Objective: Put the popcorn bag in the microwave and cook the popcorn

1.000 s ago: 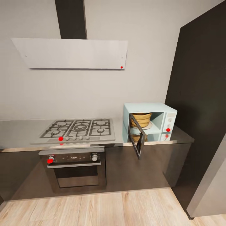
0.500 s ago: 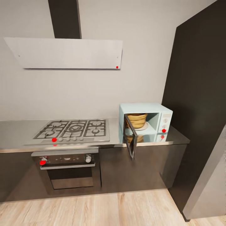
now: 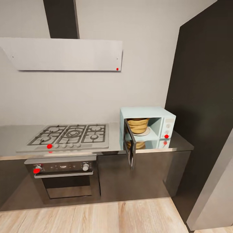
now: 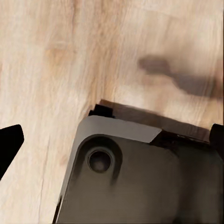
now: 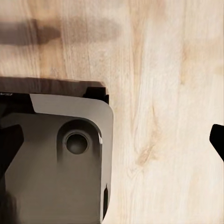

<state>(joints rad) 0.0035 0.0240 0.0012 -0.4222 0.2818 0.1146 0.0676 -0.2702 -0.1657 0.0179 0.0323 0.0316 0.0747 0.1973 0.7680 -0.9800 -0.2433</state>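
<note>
The pale mint-blue microwave stands at the right end of the grey countertop, its dark glass door swung wide open toward the room. Inside, on the white turntable, sits the orange-tan popcorn bag; its reflection shows in the glossy worktop below. No popcorn kernels can be made out. In the left wrist view my left gripper is open, its dark fingertips far apart, above the wooden floor and my own base. My right gripper is likewise open over the floor.
A steel gas hob lies left of the microwave, with a steel-fronted oven beneath and a white flat hood above. A tall dark cabinet rises right of the counter, a grey panel nearer me. Wooden floor lies before the cabinets.
The head view has shifted, so the whole kitchen sits further left in the picture. The microwave door stays open and the bag stays inside.
</note>
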